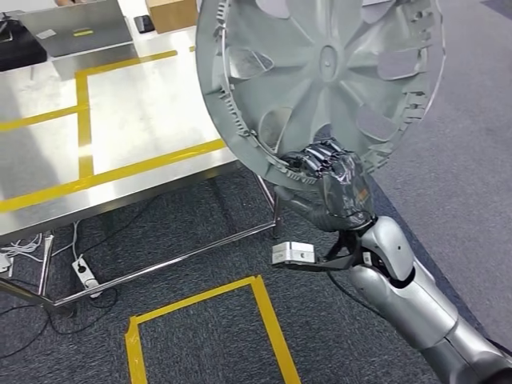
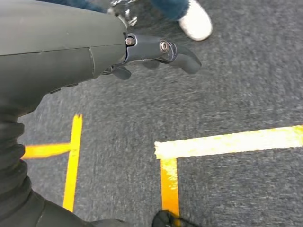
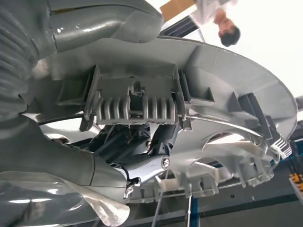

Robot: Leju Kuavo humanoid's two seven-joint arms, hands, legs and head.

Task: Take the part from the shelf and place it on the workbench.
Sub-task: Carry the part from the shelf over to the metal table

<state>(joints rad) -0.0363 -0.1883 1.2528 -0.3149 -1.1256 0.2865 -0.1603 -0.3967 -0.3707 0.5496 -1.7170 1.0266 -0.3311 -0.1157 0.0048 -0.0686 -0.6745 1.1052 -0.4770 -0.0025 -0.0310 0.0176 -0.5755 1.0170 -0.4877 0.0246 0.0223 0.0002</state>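
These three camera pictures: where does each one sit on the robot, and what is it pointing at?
Head view: high on the body, looking down at the steel table, the carpet and the right robot hand gripping a grey wheel cover.
Left wrist view: behind the left robot hand, facing carpet, yellow tape and a person's shoe.
Right wrist view: behind the right robot hand, against the cover's rim.
Head and right wrist views share the cover.

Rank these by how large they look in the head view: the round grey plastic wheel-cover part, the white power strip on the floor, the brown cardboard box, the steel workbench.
1. Steel workbench and round grey plastic wheel-cover part: similar; the part is nearer, so unsure.
2. Brown cardboard box, cropped.
3. White power strip.
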